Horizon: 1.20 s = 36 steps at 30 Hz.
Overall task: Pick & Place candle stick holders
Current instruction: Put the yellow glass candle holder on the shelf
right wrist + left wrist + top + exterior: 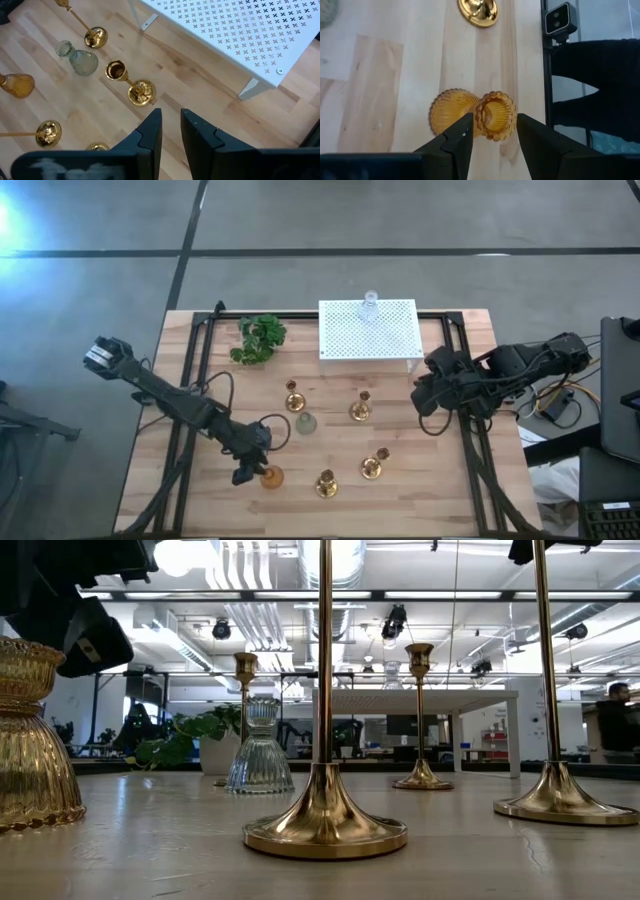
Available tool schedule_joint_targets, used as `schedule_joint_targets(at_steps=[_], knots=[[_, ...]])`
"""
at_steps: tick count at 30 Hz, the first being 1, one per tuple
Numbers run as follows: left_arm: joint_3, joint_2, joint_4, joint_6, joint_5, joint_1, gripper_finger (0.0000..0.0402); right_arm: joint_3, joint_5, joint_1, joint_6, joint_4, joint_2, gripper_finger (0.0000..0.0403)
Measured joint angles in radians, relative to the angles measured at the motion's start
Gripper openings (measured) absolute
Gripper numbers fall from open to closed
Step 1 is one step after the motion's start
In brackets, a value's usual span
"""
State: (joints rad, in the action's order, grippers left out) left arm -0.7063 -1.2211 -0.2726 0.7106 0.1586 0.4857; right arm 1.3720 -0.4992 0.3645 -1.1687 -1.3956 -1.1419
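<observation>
- A light wooden table [430, 480] seen from above, with two dark robot arms reaching in from either side
- The left gripper [492, 137] hangs over the amber glass holder [472, 114] near the table's front edge; its two fingers [460, 142] stand apart on either side of the holder's scalloped rim, and no contact can be made out
- The amber holder stands upright, long axis vertical, mouth pointing up at the wrist camera; in the low view only its right part shows, the rest cut off at the edge
- The right gripper [170, 132] hovers at the table's right side, beside the white perforated stand [368, 330]; its fingers are nearly together with a slim gap, holding nothing
- Four gold candlesticks stand upright on round bases, stems vertical: one [294, 399] behind the pale green glass holder [305, 422], one [360, 409] at centre, one [373, 467] and one [326, 483] nearer the front
- In the low view the two nearest gold stems run out of the top of the frame, so their cups are hidden
- A clear glass holder [370, 305] stands upright on the stand's rear edge; it is small and hard to make out from above
- A green leafy plant [260, 338] sits at the rear left
</observation>
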Motion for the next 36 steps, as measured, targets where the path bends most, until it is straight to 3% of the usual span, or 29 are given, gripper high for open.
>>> schedule_joint_targets(at_steps=[17, 21, 27, 36], knots=[[-0.003, -0.123, 0.037, -0.007, 0.018, -0.012, 0.0149, 0.0, 0.0, 0.0, 0.002, -0.003, 0.0, 0.0079], [-0.003, -0.12, 0.037, -0.012, 0.017, -0.019, 0.0118, 0.0, 0.0, 0.0, 0.002, -0.003, 0.0, 0.0073], [-0.004, -0.114, 0.037, -0.03, 0.007, -0.039, 0.003, 0.0, 0.0, 0.0, 0.002, -0.003, 0.0, 0.0062], [0.002, -0.051, -0.005, -0.032, 0.017, -0.065, 0.003, 0.0, 0.001, 0.0, 0.009, -0.003, 0.0, 0.0061]])
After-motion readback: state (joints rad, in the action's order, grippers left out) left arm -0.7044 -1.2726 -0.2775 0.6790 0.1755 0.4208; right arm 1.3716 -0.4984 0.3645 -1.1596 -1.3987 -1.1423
